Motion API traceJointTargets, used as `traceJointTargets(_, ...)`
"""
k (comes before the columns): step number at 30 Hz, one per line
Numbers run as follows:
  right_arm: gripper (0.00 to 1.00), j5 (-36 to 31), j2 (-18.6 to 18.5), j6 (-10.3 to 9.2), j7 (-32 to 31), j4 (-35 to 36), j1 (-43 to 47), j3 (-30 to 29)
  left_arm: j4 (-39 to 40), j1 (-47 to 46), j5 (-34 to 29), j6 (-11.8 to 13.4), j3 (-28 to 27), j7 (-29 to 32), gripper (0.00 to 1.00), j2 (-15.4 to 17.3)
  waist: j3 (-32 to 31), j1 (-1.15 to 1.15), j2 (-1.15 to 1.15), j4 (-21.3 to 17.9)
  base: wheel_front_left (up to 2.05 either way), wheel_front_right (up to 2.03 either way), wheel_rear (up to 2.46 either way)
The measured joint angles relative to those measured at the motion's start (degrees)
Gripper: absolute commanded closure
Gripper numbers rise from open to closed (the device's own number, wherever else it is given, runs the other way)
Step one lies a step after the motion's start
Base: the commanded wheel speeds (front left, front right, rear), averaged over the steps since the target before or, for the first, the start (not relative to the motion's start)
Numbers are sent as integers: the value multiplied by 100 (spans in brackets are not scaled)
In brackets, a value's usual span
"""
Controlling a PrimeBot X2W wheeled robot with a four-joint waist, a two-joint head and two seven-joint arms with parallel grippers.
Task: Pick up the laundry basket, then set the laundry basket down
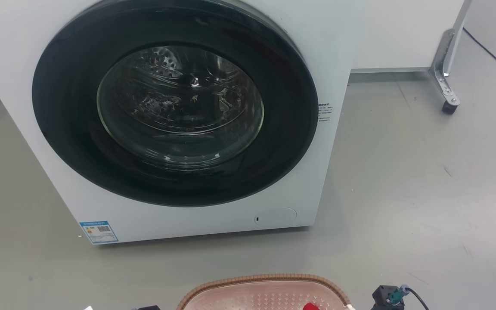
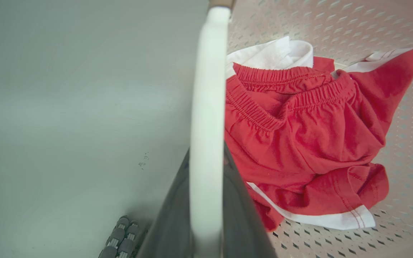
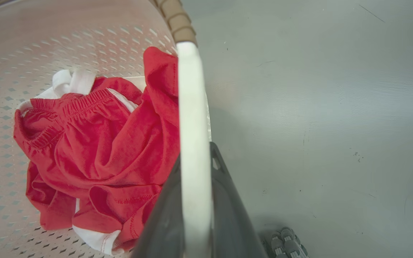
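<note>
Head view: a white washer [image 1: 325, 172] with its round dark door [image 1: 175, 103] closed stands on the grey floor [image 1: 424, 193]. The basket [image 1: 265, 278] is at the bottom edge, right of centre in front of the washer and apart from it. Its brown rim shows, with a scrap of red cloth inside. A black fitting [image 1: 388, 297] with a green plug sits just right of the basket.

Left wrist view: the left gripper [image 2: 206, 157] is clenched on a white handle [image 2: 210, 71], with 1 dark finger pressed to each side. Red shorts [image 2: 299, 136] with white trim lie crumpled on the basket's perforated pink bottom [image 2: 335, 21].

Right wrist view: the right gripper [image 3: 195, 157] likewise grasps the other handle [image 3: 188, 89] between its 2 fingers. The shorts [image 3: 102, 143] lie against that side of the basket [image 3: 48, 36]. Whether the basket rests on the floor, I cannot tell.
</note>
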State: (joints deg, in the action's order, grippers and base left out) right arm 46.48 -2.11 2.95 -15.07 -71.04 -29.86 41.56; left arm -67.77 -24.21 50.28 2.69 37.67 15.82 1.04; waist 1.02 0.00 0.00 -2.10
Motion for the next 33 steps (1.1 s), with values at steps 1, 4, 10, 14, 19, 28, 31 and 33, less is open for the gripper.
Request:
traceJointTargets(1,100,0,0,0,0,0,0,0,0,0,0,0,0,0,100,0,0,0,0,0,0,0,0)
traceJointTargets(4,100,10,-1,-1,-2,0,0,16,1,0,13,16,25,16,100,1,-2,0,0,4,0,0,0)
traceJointTargets(10,100,48,-1,-20,-5,0,-1,53,3,0,65,36,89,21,100,5,-1,0,0,20,0,0,0)
traceJointTargets(14,100,51,-1,-26,-3,-3,-2,56,11,0,79,41,121,21,100,8,13,0,0,27,0,0,0)
traceJointTargets(19,100,51,-2,-43,11,-8,-41,63,41,-14,212,86,137,11,100,16,121,0,0,30,0,0,0)
traceJointTargets(28,100,40,-37,-48,207,-22,-476,54,116,-377,219,134,151,-149,100,27,550,1,0,10,0,0,0)
traceJointTargets(31,100,38,-60,-49,268,-16,-642,43,126,-548,218,140,151,-191,100,26,742,1,0,5,0,0,0)
traceJointTargets(33,100,37,-74,-49,308,-9,-773,32,129,-679,218,146,149,-249,100,26,879,1,0,3,0,0,0)
